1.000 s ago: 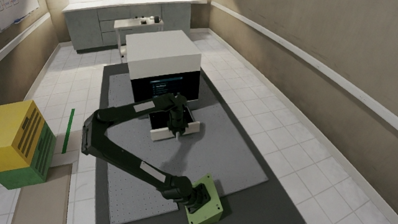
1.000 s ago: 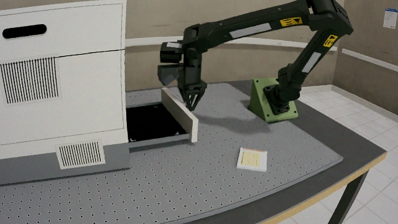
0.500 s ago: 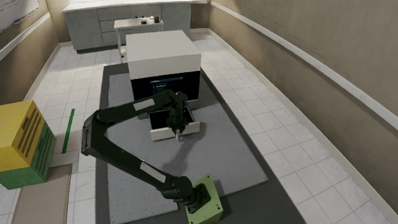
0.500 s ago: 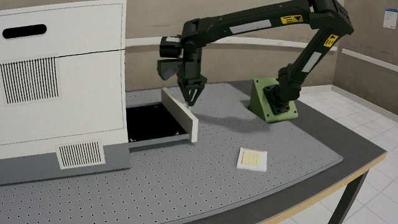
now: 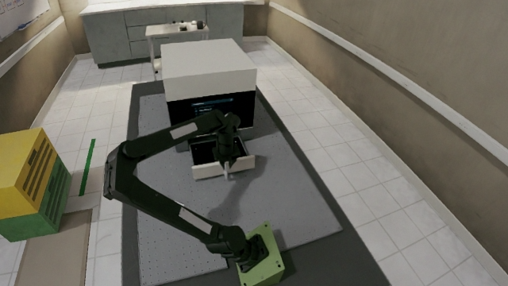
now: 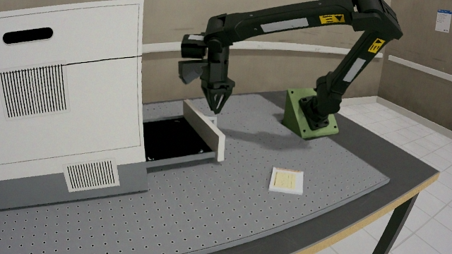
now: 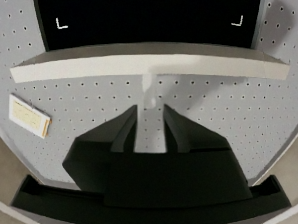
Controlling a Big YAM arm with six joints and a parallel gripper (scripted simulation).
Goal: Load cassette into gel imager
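Cassette (image 6: 286,180) (image 7: 29,116) well apart from drawer's front panel (image 5: 223,167) (image 6: 208,130) (image 7: 150,67).

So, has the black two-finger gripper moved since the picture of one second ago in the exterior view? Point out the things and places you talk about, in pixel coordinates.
Yes, upward: the black two-finger gripper (image 5: 226,162) (image 6: 216,112) (image 7: 150,109) now has its fingertips higher against the drawer's flat white front panel (image 5: 243,163) (image 6: 207,131) (image 7: 100,67).
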